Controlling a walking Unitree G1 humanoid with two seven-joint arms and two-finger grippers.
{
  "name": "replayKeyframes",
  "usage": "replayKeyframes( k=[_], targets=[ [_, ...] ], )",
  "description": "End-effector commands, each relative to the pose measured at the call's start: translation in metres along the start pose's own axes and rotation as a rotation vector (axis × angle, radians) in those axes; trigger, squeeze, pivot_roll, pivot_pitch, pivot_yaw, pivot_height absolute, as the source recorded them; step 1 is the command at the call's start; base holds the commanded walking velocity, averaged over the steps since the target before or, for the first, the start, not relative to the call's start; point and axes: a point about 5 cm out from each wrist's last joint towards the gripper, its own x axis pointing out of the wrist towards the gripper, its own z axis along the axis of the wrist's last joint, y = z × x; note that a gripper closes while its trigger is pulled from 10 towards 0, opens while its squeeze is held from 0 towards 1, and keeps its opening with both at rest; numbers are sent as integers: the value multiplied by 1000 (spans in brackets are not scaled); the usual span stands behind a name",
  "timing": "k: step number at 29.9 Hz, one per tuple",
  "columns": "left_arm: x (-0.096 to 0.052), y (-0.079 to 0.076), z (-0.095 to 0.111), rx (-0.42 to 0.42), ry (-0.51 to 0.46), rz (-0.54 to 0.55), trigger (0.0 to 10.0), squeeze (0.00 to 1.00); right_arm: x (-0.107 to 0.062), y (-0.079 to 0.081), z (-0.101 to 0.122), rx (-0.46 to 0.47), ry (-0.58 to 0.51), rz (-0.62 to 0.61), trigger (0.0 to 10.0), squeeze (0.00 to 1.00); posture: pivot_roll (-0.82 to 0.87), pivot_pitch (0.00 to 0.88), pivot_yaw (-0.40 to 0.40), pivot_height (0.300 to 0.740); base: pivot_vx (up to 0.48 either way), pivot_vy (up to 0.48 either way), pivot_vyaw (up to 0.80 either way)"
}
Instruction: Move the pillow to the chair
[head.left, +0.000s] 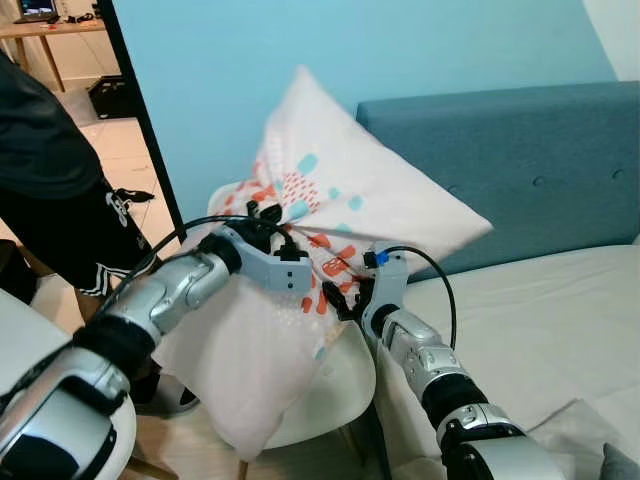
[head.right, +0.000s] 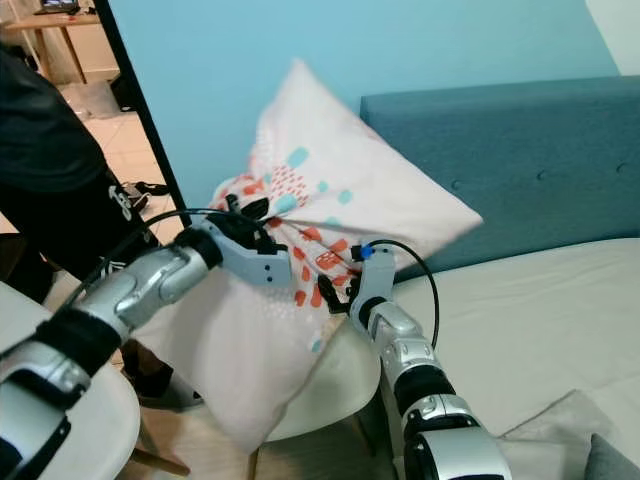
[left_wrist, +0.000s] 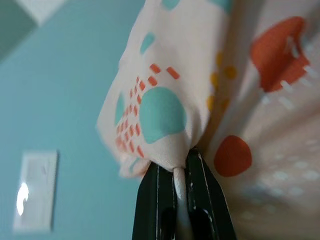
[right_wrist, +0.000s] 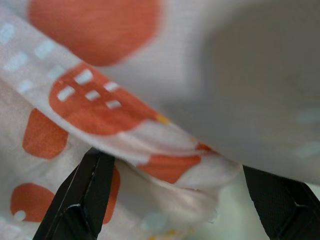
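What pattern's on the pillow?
White pillow with teal and orange-red blobs, dashes, some yellow dots; clearest in the left wrist view.

Bright even daylight, wrist close-ups softly blurred

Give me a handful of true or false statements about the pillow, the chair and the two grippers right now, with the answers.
1. The left gripper is pinching a fold of the pillow. True.
2. The right gripper's fingers are pressed together. False: they stand wide apart, with pillow fabric between them.
3. The pillow lies flat on the sofa. False: it is held up above the white chair, its lower part draping over the seat.
4. The pillow is white with orange and teal marks. True.
5. A person in dark clothes stands to the robot's left. True.
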Motion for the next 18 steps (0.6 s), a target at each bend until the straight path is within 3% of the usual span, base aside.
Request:
replayKeyframes(
  k=[1,4,7,8,10,18],
  targets=[
    [3,10,-2,67,-43,26,10000,0,-1,1,-7,2,23,-5,10000,0,-141,47,21,640,0,0,0],
    [3,9,-4,97,-52,9,10000,0,-1,1,-7,4,23,-7,10000,0,-143,46,26,635,0,0,0],
    [2,14,-19,200,-33,-27,10000,0,-2,1,-8,15,21,-14,10000,0,-146,43,35,620,0,0,0],
    [2,14,-19,200,-33,-27,10000,0,-2,1,-8,15,21,-14,10000,0,-146,43,35,620,0,0,0],
    [1,26,-31,265,-10,-35,10000,0,-2,-1,-9,18,22,-19,10000,0,-144,41,34,610,0,0,0],
    [2,31,-42,351,1,-48,10000,0,-2,-1,-9,18,23,-26,10000,0,-142,43,35,580,0,0,0]
  ],
)
